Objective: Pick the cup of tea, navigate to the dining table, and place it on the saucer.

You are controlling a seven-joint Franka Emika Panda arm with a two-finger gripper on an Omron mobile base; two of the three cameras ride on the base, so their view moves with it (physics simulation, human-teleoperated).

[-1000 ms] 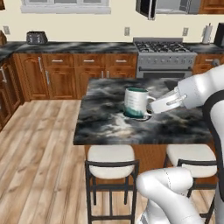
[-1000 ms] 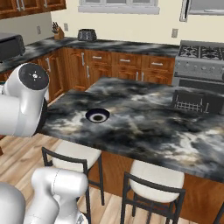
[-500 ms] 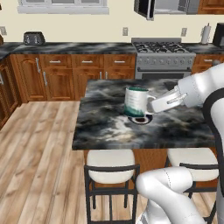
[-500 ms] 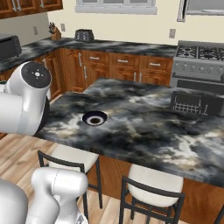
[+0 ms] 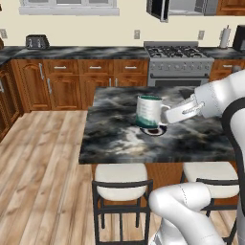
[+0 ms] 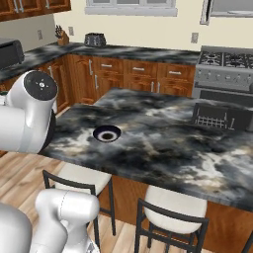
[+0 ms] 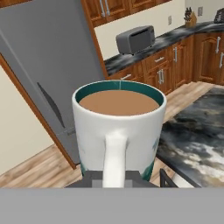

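Observation:
My gripper point(image 7: 113, 179) is shut on the handle of the cup of tea point(image 7: 118, 127), a white mug with a teal rim, full of brown tea and held upright. The left base view has the cup of tea point(image 5: 149, 111) in the air in front of the dining table point(image 5: 115, 139), with my gripper point(image 5: 168, 115) at its right side. The dark navy saucer point(image 5: 155, 130) lies on the marbled top just below and behind it. The saucer point(image 6: 106, 133) lies bare near the left edge of the dining table point(image 6: 163, 148). From the hand, the table edge point(image 7: 197, 144) shows to the right of the cup.
Two white-cushioned stools point(image 5: 119, 184) point(image 6: 173, 207) stand at the table's near side. A dark wire rack point(image 6: 217, 116) sits on the far right of the top. Wood cabinets, a stove point(image 5: 179, 64) and a toaster point(image 5: 37, 42) line the back wall. A grey fridge point(image 7: 48, 78) stands beyond the cup.
Both base views have shifted a little, so the base has moved; the table now sits slightly differently in frame. The cup stays held at the same spot relative to the arm.

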